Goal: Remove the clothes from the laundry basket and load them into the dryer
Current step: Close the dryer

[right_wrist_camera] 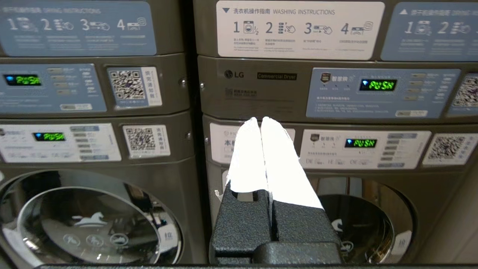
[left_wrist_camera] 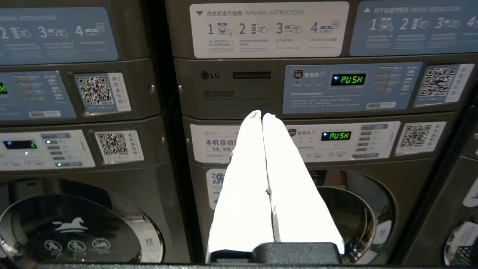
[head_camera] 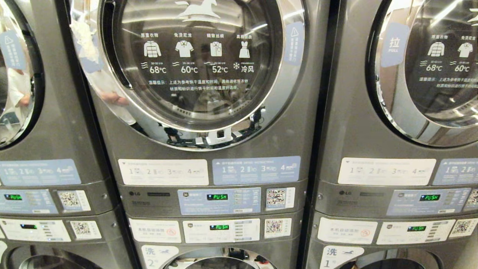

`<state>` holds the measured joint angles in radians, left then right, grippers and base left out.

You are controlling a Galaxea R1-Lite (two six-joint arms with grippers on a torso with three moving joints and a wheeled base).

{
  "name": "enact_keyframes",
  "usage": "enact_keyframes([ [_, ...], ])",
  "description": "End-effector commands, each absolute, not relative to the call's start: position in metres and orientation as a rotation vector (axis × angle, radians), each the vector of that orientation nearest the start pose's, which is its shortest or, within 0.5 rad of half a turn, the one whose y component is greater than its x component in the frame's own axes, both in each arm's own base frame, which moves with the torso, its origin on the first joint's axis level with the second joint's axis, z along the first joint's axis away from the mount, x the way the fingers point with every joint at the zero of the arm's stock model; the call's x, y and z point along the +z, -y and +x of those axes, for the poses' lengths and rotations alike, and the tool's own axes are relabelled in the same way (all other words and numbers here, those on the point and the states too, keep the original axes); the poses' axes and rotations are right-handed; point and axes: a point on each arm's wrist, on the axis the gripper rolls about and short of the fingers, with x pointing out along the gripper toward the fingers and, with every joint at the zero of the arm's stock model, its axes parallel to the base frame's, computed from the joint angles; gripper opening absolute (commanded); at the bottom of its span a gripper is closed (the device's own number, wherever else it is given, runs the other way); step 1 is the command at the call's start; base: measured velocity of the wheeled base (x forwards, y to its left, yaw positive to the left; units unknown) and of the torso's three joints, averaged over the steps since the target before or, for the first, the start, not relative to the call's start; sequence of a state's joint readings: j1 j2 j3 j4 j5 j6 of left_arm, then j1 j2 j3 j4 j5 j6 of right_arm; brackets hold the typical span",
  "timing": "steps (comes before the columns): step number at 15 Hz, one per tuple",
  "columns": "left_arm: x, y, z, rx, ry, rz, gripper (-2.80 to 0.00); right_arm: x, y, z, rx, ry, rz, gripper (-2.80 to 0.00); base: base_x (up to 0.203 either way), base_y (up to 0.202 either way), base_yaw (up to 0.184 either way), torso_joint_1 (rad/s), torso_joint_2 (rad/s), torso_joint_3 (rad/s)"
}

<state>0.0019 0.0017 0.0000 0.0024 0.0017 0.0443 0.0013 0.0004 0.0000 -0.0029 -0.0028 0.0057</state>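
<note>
- Grey steel dryer (head_camera: pixel 209 112), round glass door shut, faces the robot.
- Left end effector (left_wrist_camera: pixel 262 116) and right end effector (right_wrist_camera: pixel 260 121): clenched, empty.
- Laundry basket, clothes: unseen; the next move is probably to open the door.

The grey dryer (head_camera: pixel 209 93) stands above its control panel (head_camera: pixel 218 201); its round glass door (chrome-rimmed) is shut.

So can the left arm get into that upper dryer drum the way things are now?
Probably not yet. The dryer door in front of the robot looks closed over the drum, and the left pincer is shut and empty, pointing at the control panel below the door.
</note>
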Motion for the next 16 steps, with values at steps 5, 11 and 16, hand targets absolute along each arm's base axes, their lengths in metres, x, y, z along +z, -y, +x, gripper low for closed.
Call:
enact_keyframes([
  [5,0.0748,0.0,-0.0226,0.003,-0.006,0.047,-2.8,0.076,0.0001,-0.0227,0.0,0.003,0.006,-2.8,0.195,0.0,0.0,0.001,0.0,0.002],
  [11,0.0752,0.0,-0.0226,0.006,-0.002,0.045,-2.8,0.0761,0.0001,-0.0227,0.0,0.005,0.005,-2.8,0.196,0.0,-0.001,0.003,0.0,0.003],
  [16,0.0761,0.0,-0.0212,0.008,-0.028,0.03,-2.8,0.0761,0.0001,-0.0228,0.0,0.006,0.006,-2.8,0.063,0.0,0.0,-0.003,0.0,0.003],
])
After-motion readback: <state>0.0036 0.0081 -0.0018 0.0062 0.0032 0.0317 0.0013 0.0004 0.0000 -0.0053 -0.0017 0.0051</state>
